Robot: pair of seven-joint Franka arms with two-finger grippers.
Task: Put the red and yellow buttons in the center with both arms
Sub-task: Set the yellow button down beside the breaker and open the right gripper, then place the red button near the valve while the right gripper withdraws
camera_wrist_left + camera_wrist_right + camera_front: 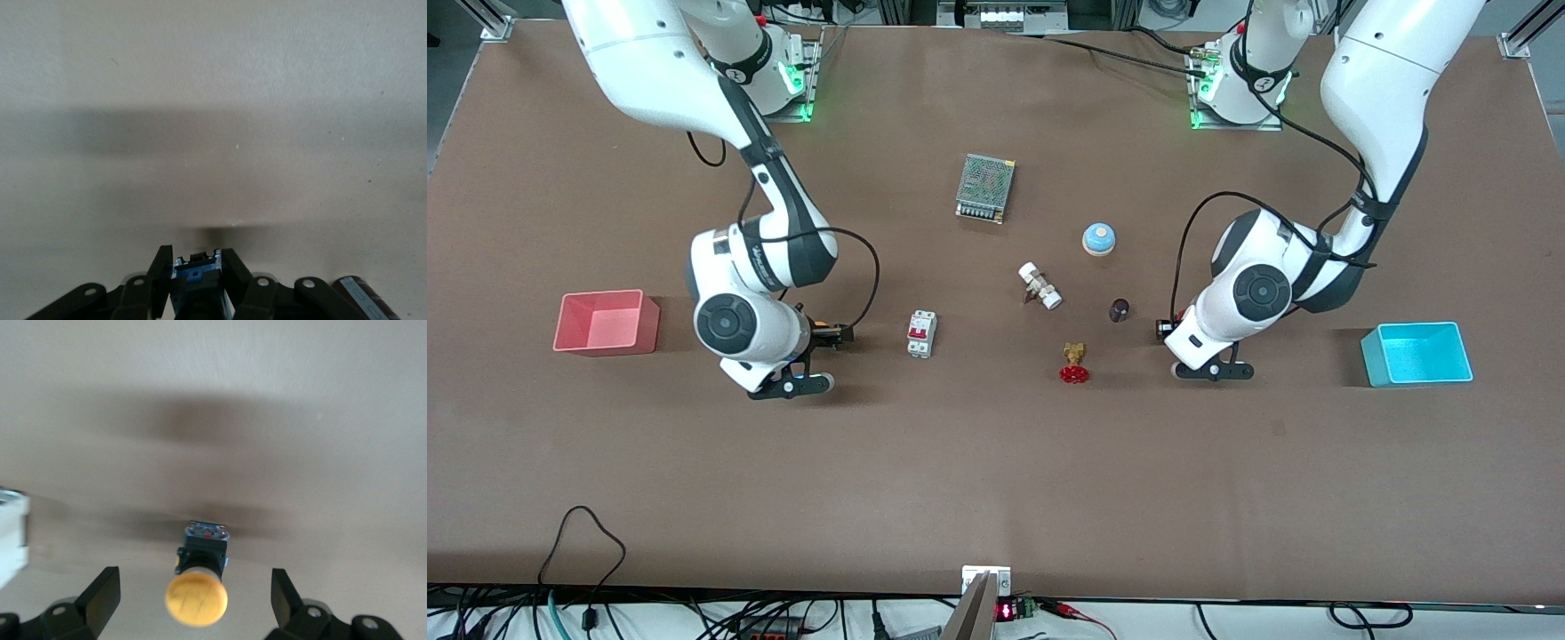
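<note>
The yellow button [195, 600] lies on the brown tabletop [996, 444], with its dark body pointing toward the table's center. My right gripper [195, 595] is open, and its fingers [103, 593] stand wide on either side of the button without touching it. In the front view this gripper [831, 336] is low, toward the right arm's end of the table. My left gripper [197, 270] is shut on a dark and blue button body [197, 267]. Its cap is hidden there. In the front view a bit of red [1179, 314] shows at the left gripper [1163, 330].
Between the grippers are a red-and-white breaker [921, 333], a white fitting [1040, 285], a dark cylinder [1119, 309], a brass valve with a red handwheel [1075, 363], a light-blue dome [1099, 238] and a metal box [985, 188]. A red bin [605, 322] and a blue bin [1416, 353] stand at the table's ends.
</note>
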